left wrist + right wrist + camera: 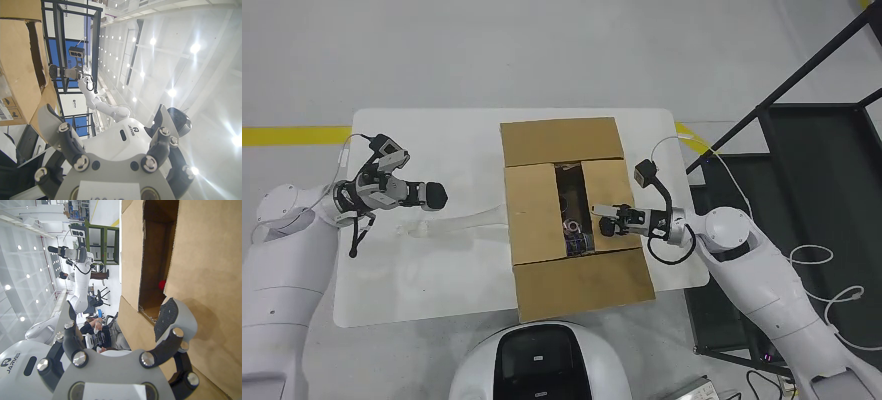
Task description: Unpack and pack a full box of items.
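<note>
- Closest in, your right gripper [119, 308] has its two grey fingers [167, 317] spread wide, with nothing between them. One textured black pad sits right at the torn inner edge of a cardboard flap; you cannot tell whether it touches.
- From above, that right gripper [600, 222] hangs over the right-hand flap of the large brown cardboard box [532, 210], at the near end of the slot between the two side flaps.
- The box stands on the right half of the white rectangular table [392, 290]. Its far and near flaps lie opened outward. The two side flaps are folded in over the top, leaving a narrow dark opening.
- Down in that opening you can see a small round red item [162, 284], half hidden behind the flap edge. There is also a cluster of dark and purple-blue items [577, 238], too small to name.
- Your left gripper [105, 115] likewise has its fingers [47, 117] wide apart and holds nothing.
- In the top view the left gripper [432, 195] is over the table, well to the left of the box and pointing toward it.
- A faint translucent sheet [467, 222], possibly clear plastic, lies flat on the table between the left gripper and the box's left side.
- Off the table, a yellow floor stripe [292, 133] runs beyond the left end, and a dark metal rack [822, 150] stands to the right.
</note>
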Action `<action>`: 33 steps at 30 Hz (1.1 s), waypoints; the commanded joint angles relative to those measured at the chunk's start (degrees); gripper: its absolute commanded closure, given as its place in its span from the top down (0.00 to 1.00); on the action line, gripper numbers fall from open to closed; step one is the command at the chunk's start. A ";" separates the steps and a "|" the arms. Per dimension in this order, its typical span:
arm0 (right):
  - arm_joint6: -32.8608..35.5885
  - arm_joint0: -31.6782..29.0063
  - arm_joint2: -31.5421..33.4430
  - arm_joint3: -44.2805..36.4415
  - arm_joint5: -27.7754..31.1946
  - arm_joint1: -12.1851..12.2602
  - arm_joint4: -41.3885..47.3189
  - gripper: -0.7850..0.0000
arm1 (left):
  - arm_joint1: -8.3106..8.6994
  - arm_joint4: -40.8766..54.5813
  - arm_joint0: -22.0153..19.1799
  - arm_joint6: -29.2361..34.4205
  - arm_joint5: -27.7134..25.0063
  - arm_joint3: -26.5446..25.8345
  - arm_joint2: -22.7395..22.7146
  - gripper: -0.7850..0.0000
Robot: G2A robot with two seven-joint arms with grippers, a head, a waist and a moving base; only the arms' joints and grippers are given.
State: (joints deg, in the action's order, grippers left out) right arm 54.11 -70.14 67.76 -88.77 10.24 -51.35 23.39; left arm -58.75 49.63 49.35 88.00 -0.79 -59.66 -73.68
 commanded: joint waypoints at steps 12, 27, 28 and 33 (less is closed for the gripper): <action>-0.97 -4.26 5.11 -6.09 -0.19 0.64 0.72 1.00 | 1.75 -12.72 5.63 -9.62 -8.77 -8.71 -4.14 1.00; -6.78 6.68 -9.18 -0.33 -6.81 -3.25 -5.98 1.00 | -0.30 -20.93 -2.94 -9.40 -16.30 -1.29 5.42 1.00; -7.06 7.36 -9.96 0.40 -6.98 -3.54 -6.31 1.00 | -0.47 -19.90 -3.21 -8.78 -16.84 -1.01 5.76 1.00; -8.16 9.49 -12.67 3.03 -7.64 -4.69 -7.13 1.00 | -1.00 -16.88 -4.01 -7.07 -19.79 0.81 6.53 1.00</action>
State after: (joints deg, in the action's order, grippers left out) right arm 46.03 -60.96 55.51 -86.13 2.78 -55.86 16.31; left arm -59.65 32.12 45.44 80.70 -20.13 -59.25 -67.27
